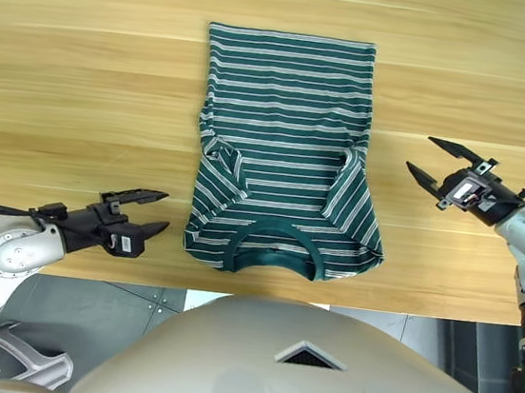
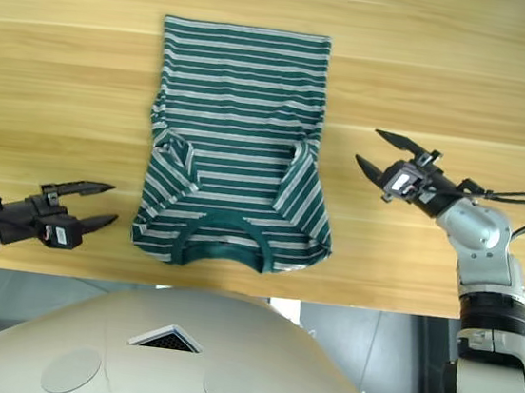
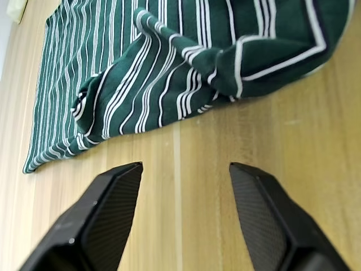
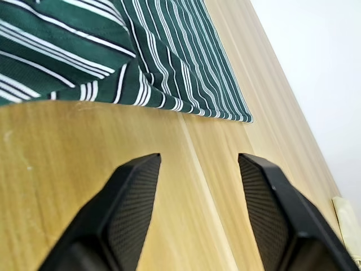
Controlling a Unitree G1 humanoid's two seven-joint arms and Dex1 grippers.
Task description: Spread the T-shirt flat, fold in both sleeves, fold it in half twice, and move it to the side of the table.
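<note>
A green T-shirt [image 1: 285, 132] with white stripes lies flat in the middle of the wooden table [image 1: 75, 87], collar toward the near edge and both sleeves folded in over the body. My left gripper [image 1: 152, 213] hovers open over bare wood just left of the shirt's near corner [image 3: 225, 68]. My right gripper [image 1: 433, 161] hangs open to the right of the shirt's side edge [image 4: 169, 96], a short gap away. Neither gripper touches the fabric, and both hold nothing.
Bare wood stretches to both sides of the shirt and behind it. The table's near edge [image 1: 71, 274] runs just under the collar and my left gripper. A dark floor lies below that edge.
</note>
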